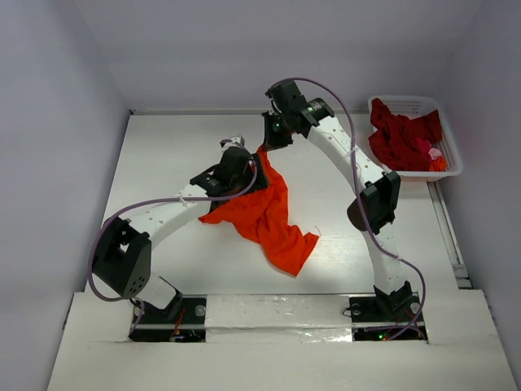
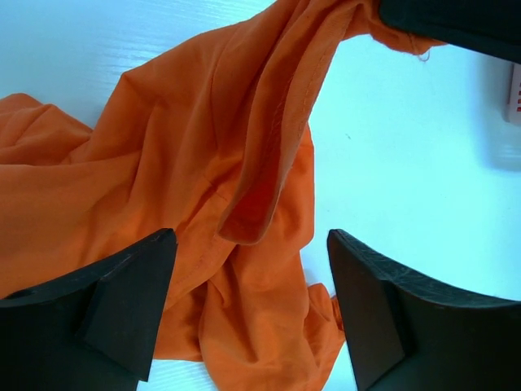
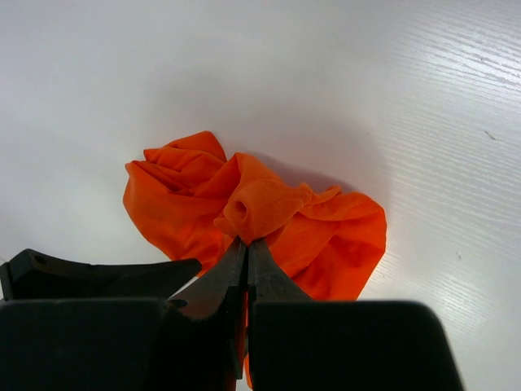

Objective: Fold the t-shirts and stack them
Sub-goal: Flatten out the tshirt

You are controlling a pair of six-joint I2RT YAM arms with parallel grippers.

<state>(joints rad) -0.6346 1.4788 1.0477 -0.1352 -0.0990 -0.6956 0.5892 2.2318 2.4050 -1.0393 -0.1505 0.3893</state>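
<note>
The orange t-shirt (image 1: 273,216) hangs bunched from my right gripper (image 1: 267,147), its lower part trailing across the table towards the near side. In the right wrist view that gripper (image 3: 247,244) is shut on a pinched fold of the orange t-shirt (image 3: 326,236). My left gripper (image 1: 251,173) sits just left of the hanging cloth. Seen from the left wrist, it (image 2: 252,309) is open, with a hemmed edge and loose folds of the orange t-shirt (image 2: 212,163) between its fingers (image 2: 130,301). Dark red t-shirts (image 1: 399,134) lie heaped in the basket.
A white latticed basket (image 1: 411,101) stands at the far right of the table, beside the right wall. The enclosure's white walls close in the table at the back and on both sides. Both arms reach over the middle of the table.
</note>
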